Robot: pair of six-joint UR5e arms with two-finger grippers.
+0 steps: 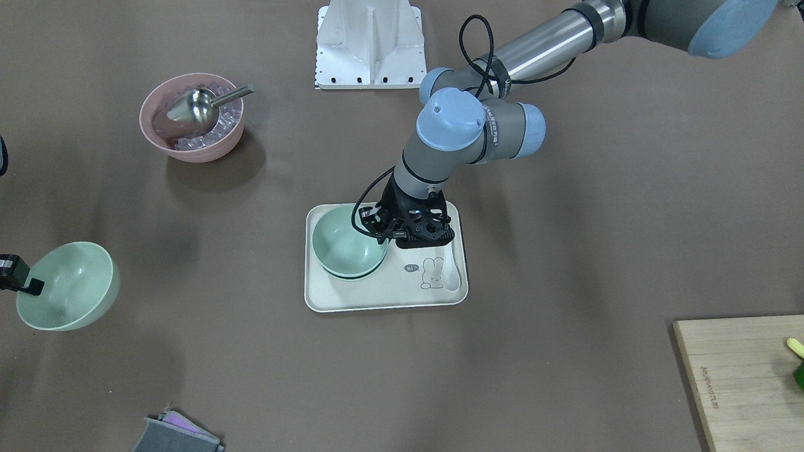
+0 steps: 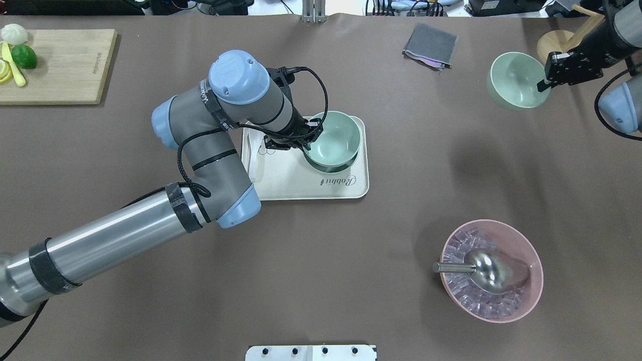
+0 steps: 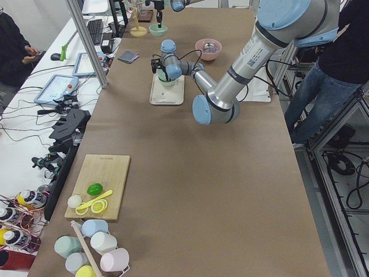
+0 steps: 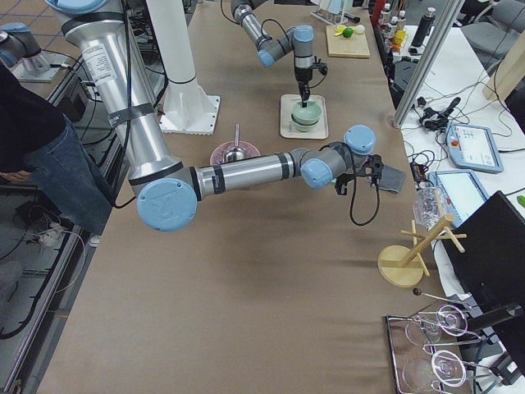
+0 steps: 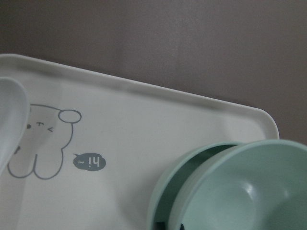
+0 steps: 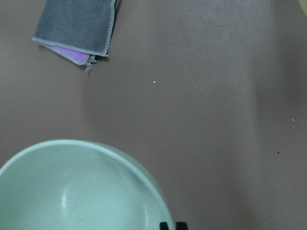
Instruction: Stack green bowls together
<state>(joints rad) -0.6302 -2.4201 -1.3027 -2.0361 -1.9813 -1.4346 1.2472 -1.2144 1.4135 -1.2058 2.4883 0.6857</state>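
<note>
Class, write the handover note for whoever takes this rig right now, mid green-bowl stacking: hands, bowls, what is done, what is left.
Left hand: at the rim of the upper green bowl; whether it is gripping is unclear.
Right hand: shut on the rim of the third green bowl, which is tilted, well off to the robot's right.
Bowls: the upper one sits off-centre inside the lower green bowl on the tray.
Done: two bowls nested.
Left: probably let go of the upper bowl, then bring the third across and stack it.

Matte plastic green bowls (image 2: 333, 135), shiny metal scoop (image 2: 489, 271)
</note>
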